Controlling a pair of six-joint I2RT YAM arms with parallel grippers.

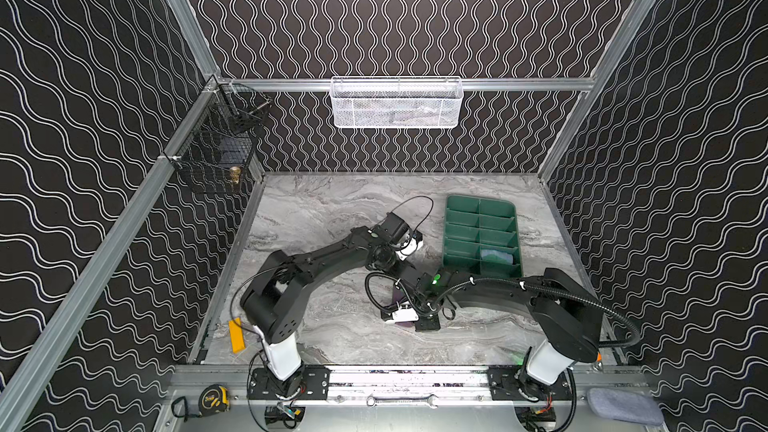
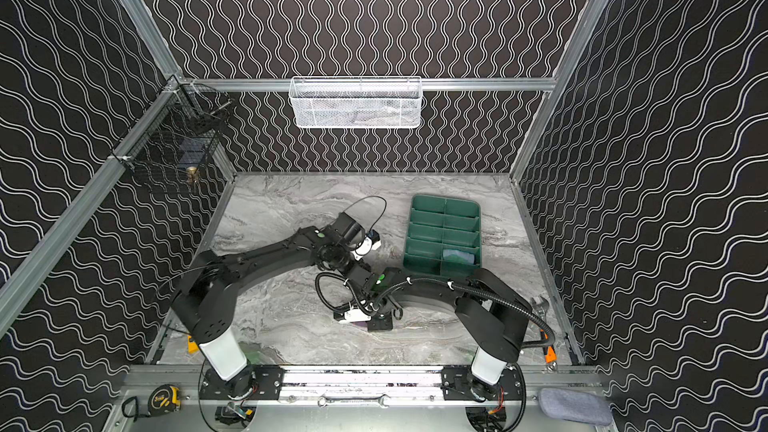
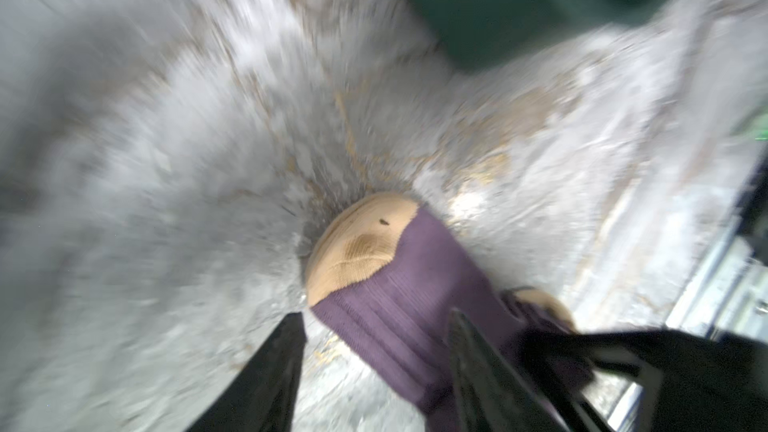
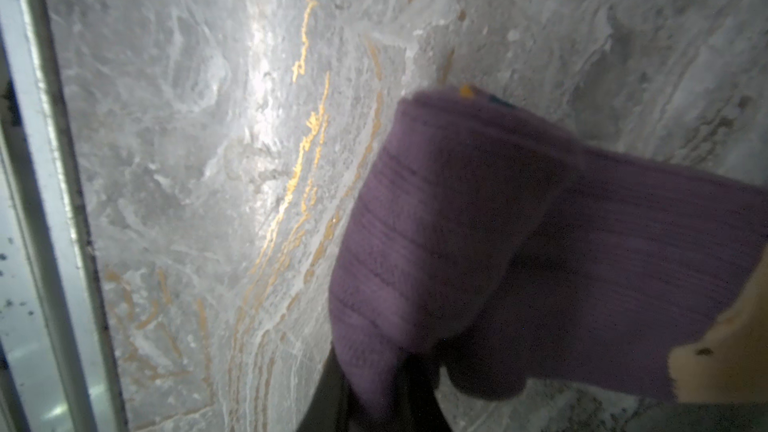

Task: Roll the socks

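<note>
One sock is in work, and as far as the views show no roll has been formed on it yet. Nearest the arm bases, the right gripper [image 4: 374,409] has its fingers closed on the cuff end of the purple sock [image 3: 415,284]. The ribbed cloth bunches and folds over at that grip, and the orange-navy stripe [image 4: 469,92] just shows at the folded edge. From there the purple sock runs out across the middle of the tabletop [image 1: 332,218], largely flat, past the tan heel [image 3: 544,303] to the tan toe [image 3: 357,243]. At the toe half, the left gripper [image 3: 376,317] stands with its fingers well apart, one above the sock and one off its edge; it holds nothing. Judgement: the step in hand is layout or the first fold, so the whole rolling pass on this sock remains. Farther back and to the right, the green tray [image 1: 463,218] carries a pale blue bundle [image 1: 496,256] in a right-column compartment toward its near end. This is probably the blue sock, already rolled and stored, though it is too small to confirm stripes or cuff. On that reading, about half of the task is complete.
</note>
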